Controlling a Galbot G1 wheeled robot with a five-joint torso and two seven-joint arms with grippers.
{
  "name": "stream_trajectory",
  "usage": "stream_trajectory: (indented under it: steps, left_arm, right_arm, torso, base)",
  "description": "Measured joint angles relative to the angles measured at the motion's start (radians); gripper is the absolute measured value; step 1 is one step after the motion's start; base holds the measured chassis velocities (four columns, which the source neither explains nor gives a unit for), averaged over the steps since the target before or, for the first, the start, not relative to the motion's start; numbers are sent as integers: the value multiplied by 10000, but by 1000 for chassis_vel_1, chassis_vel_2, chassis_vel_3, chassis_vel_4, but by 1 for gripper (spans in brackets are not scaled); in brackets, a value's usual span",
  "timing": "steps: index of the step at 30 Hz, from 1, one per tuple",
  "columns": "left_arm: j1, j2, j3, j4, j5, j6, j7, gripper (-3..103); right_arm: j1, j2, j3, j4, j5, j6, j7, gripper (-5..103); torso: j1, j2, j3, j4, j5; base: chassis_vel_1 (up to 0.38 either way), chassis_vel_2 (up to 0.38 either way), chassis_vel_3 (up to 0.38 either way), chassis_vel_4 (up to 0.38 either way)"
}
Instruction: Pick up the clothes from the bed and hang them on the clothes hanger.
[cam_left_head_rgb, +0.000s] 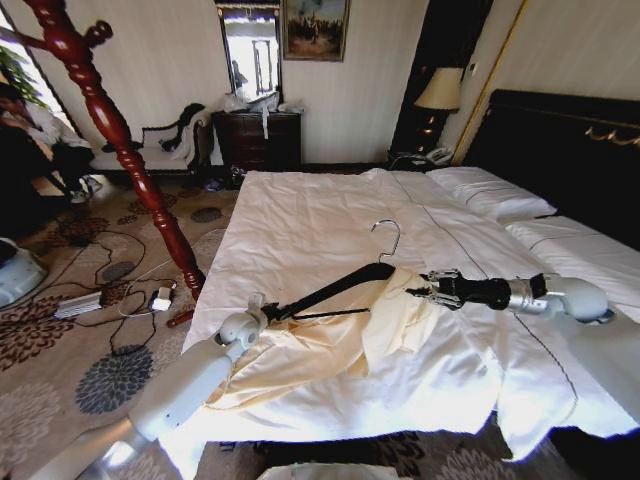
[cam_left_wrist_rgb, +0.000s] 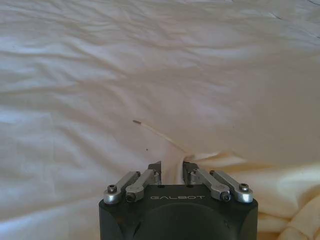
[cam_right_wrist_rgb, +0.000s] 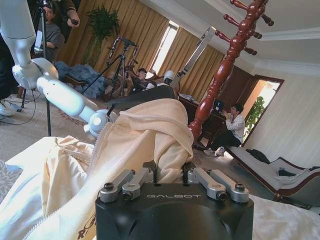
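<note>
The bed (cam_left_head_rgb: 330, 215) carries the shirt (cam_left_head_rgb: 320, 345), spread near its foot, one shoulder draped over the hanger (cam_left_head_rgb: 335, 288) raised above the duvet. The left tool (cam_left_head_rgb: 268, 312) is closing on the shirt's cloth near the hanger's end. The right tool (cam_left_head_rgb: 425, 287) grips a fold of shirt at the other end.

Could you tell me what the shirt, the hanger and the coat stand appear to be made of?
Shirt: thin, silky-looking cream fabric, softly creased. Hanger: matte black body, probably plastic or painted wood, with a shiny metal hook. Coat stand: glossy turned reddish wood.
</note>
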Motion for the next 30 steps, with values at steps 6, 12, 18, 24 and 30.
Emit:
stream_trajectory:
  steps: [6, 12, 18, 24, 30]
  left_arm:
    - [63, -95, -192, -122, 48, -70, -11, 7]
    - [-243, 129, -1224, -842, -581, -245, -272, 0]
    - [-814, 947, -2189, -1926, -1928, -237, -686, 0]
    - [-2019, 2077, -2785, -3199, -3885, -220, -1163, 0]
    - [-3061, 2999, -3033, -4106, -5201, -220, -1351, 0]
  right_arm:
    - [-23, -17, 27, 3, -1, 51, -6, 24]
    - [-166, 97, 23, -212, -71, 68, 132, 24]
    - [-181, 201, -25, -200, -673, -148, 801, 24]
    - [-138, 331, -198, -67, -1300, -612, 2063, 24]
    - [-111, 385, -279, 48, -1700, -839, 2764, 24]
  torso:
    - [0, 0, 0, -2, -2]
    - [0, 0, 0, -3, -1]
    - [0, 0, 0, 3, -2]
    - [0, 0, 0, -2, -1]
    - [0, 1, 0, -1, -1]
  base:
    - [0, 0, 0, 0]
    - [0, 0, 0, 0]
    - [0, 0, 0, 0]
    - [0, 0, 0, 0]
    - [0, 0, 0, 0]
